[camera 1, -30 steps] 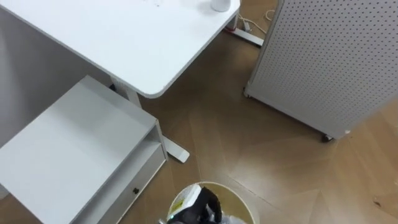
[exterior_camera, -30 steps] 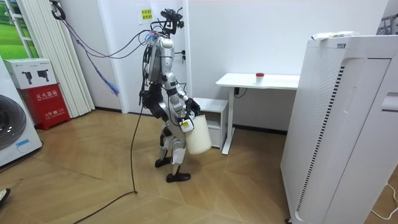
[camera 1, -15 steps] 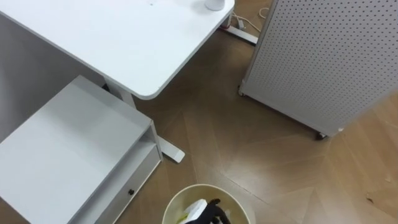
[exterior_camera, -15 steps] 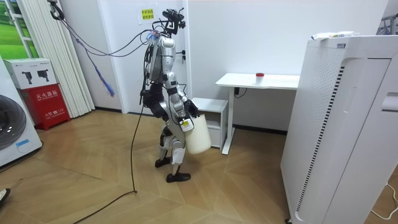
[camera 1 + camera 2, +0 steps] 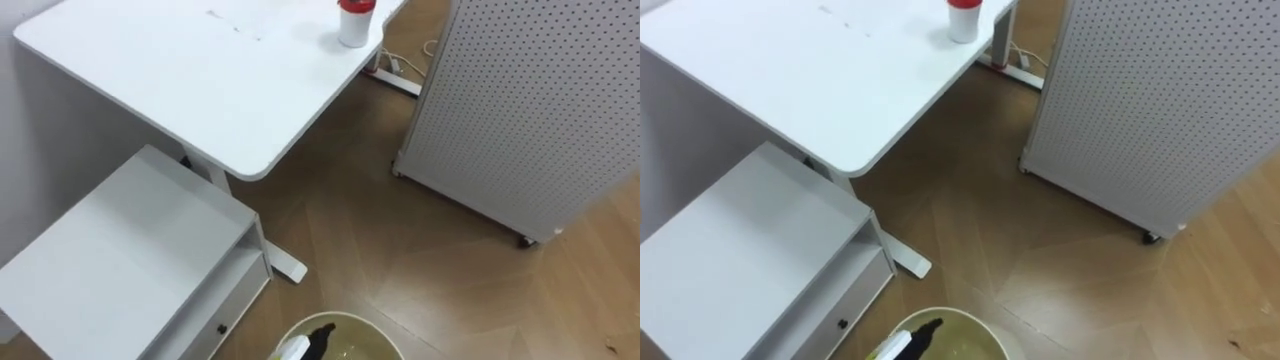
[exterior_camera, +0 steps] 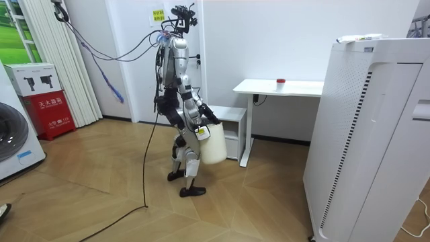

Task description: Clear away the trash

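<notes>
One red-lidded cup (image 5: pixel 355 20), judged the garbage, stands upright at 12 o'clock near the table (image 5: pixel 200 90) edge | bin (image 6: pixel 213 144) held at the robot's front, 6 o'clock | hand (image 6: pixel 207 122) at its rim, open or closed cannot be told | risk: reaching over the low cabinet (image 5: pixel 120 250) may knock the cup off; the bin may strike the table.
</notes>
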{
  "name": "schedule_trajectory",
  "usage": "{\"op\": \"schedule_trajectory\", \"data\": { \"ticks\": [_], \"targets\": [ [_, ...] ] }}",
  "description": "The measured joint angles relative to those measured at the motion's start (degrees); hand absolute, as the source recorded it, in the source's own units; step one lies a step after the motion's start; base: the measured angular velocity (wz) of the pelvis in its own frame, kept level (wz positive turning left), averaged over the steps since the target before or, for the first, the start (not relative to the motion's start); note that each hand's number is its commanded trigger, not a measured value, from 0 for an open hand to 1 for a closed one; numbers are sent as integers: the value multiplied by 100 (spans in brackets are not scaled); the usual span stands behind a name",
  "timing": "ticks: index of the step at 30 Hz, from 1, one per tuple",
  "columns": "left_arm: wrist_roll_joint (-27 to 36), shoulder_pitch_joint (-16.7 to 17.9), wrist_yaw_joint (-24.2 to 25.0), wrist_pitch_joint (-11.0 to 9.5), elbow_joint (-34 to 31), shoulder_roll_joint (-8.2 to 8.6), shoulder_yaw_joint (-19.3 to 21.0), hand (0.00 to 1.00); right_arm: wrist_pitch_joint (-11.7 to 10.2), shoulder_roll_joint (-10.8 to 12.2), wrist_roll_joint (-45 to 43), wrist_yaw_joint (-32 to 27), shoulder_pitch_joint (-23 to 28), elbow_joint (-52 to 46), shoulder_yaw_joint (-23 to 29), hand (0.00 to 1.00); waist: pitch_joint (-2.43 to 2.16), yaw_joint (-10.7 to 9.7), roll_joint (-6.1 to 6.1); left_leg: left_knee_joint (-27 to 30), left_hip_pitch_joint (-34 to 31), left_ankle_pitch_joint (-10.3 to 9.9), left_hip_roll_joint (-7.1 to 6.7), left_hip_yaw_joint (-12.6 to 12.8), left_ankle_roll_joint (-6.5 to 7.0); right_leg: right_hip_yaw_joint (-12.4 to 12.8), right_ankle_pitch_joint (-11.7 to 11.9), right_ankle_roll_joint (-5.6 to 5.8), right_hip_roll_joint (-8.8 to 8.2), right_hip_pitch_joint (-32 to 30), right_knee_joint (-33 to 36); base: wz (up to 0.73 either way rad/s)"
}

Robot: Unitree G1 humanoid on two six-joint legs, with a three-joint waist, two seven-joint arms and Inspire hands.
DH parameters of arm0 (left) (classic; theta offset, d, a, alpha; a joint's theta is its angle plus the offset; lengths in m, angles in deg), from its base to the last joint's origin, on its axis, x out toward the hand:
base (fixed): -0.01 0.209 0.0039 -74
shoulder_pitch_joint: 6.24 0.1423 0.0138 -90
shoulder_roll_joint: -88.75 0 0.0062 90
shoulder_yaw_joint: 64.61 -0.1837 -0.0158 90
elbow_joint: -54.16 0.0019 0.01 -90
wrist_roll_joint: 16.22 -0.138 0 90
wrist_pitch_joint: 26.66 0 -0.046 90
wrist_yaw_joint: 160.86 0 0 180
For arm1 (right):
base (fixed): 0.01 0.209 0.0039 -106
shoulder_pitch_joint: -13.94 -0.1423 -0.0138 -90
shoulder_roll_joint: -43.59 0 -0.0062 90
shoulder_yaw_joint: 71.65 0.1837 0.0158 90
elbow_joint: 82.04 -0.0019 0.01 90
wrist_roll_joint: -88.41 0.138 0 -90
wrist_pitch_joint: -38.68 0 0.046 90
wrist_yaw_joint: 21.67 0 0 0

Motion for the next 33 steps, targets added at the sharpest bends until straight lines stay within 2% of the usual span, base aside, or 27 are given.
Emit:
{"op": "schedule_trajectory", "data": {
  "ticks": [2,5,6,8,10,12,15,18,19,22,26,28,33],
  "targets": [
    [-219,63,-65,-27,-102,-22,170,0,2,-30,48,47,114,-2,71,100,-15,11,17,-150,257,16,2,4,-2,-24,13,29,8,262,-135,0],
    [-206,175,-84,-101,-236,-70,211,0,-1,-47,121,100,244,-20,224,100,-34,14,34,-306,551,18,-12,11,-4,-29,19,65,15,555,-292,0],
    [-208,247,-88,-120,-400,-99,303,0,-4,-63,126,100,279,-22,298,100,-45,1,42,-372,647,27,-71,-2,-3,-41,17,84,17,650,-350,4],
    [-209,383,-144,-133,-854,-186,420,0,-6,-82,128,90,339,-44,464,100,-54,3,50,-485,770,65,-95,-17,13,-37,24,121,14,759,-426,5],
    [-217,527,-317,-277,-1325,-325,495,0,-9,-103,-26,64,409,-59,612,100,-56,1,53,-561,932,67,-95,-17,17,-31,33,152,21,939,-519,0],
    [-209,640,-370,-315,-1628,-378,564,0,-40,-110,-72,65,495,-68,691,100,-61,-22,54,-603,1070,67,-103,-22,17,-24,26,173,20,1083,-552,4],
    [-210,823,-385,-347,-2501,-529,608,0,-45,-121,-77,63,597,-154,844,100,-61,-8,54,-766,1258,73,-175,7,27,4,10,201,10,1212,-597,0],
    [-211,858,-514,-427,-3001,-553,651,0,-44,-148,-101,60,674,-205,897,100,-75,-8,60,-894,1489,77,-173,76,33,38,20,224,22,1384,-671,-11],
    [-207,868,-546,-457,-3117,-584,654,0,-44,-152,-124,53,730,-236,906,100,-98,-17,74,-955,1591,77,-175,82,32,43,31,242,39,1488,-743,-9],
    [-200,873,-570,-478,-3472,-657,653,0,-37,-158,-165,-25,922,-394,1100,100,-124,-44,94,-1057,1781,80,-174,71,35,33,39,256,42,1668,-827,0],
    [-195,875,-627,-517,-3884,-792,675,0,-40,-163,-162,-121,1052,-538,1266,100,-129,-44,88,-1068,1871,80,-186,95,36,35,41,262,27,1732,-825,-4],
    [-189,878,-639,-566,-3919,-806,811,0,-38,-159,-128,-166,1043,-539,1279,100,-136,15,66,-1066,1933,80,-184,283,36,150,47,270,47,1692,-775,-27],
    [-192,888,-642,-574,-4078,-856,1205,0,-14,-145,-214,-155,1059,-540,1278,100,-153,97,24,-1237,2234,74,-127,646,27,166,93,216,98,1711,-725,-41]
  ]
}}
